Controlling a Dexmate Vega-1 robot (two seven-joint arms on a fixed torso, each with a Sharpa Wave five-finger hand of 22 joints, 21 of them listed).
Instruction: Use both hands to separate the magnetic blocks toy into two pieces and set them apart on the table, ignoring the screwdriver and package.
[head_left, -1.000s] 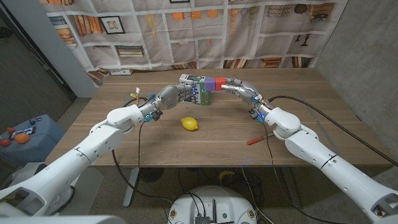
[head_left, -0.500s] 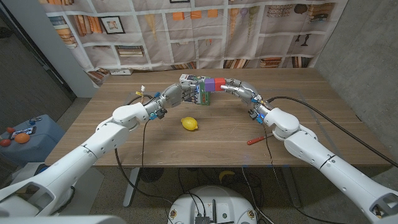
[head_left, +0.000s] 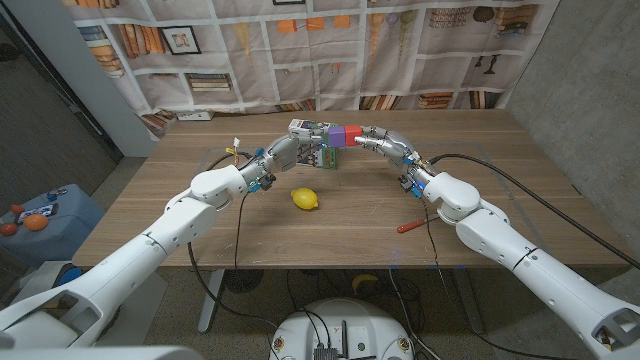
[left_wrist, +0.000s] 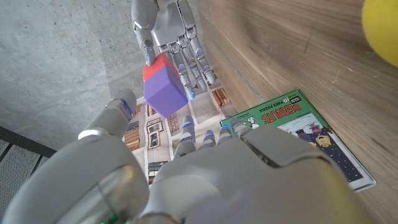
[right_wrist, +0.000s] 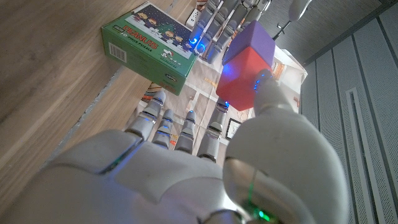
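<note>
The magnetic blocks toy (head_left: 344, 134) is a purple cube joined to a red cube, lifted above the table's far middle. My right hand (head_left: 381, 143) pinches its red end (right_wrist: 241, 82) with thumb and fingers. My left hand (head_left: 288, 151) reaches in from the other side, its fingers (right_wrist: 216, 23) spread close by the purple end (left_wrist: 165, 93); contact is not visible. In the left wrist view my left hand (left_wrist: 217, 174) opens toward the toy, with the right hand (left_wrist: 166, 26) behind it.
A green puzzle package (head_left: 318, 152) lies on the table (head_left: 480, 170) just under and behind the toy. A yellow lemon (head_left: 306, 199) sits nearer the front, and a red-handled screwdriver (head_left: 411, 225) lies to the right under my right forearm.
My left arm has pushed forward and its hand has crept closer to the purple end. The right hand still holds the toy in about the same place.
</note>
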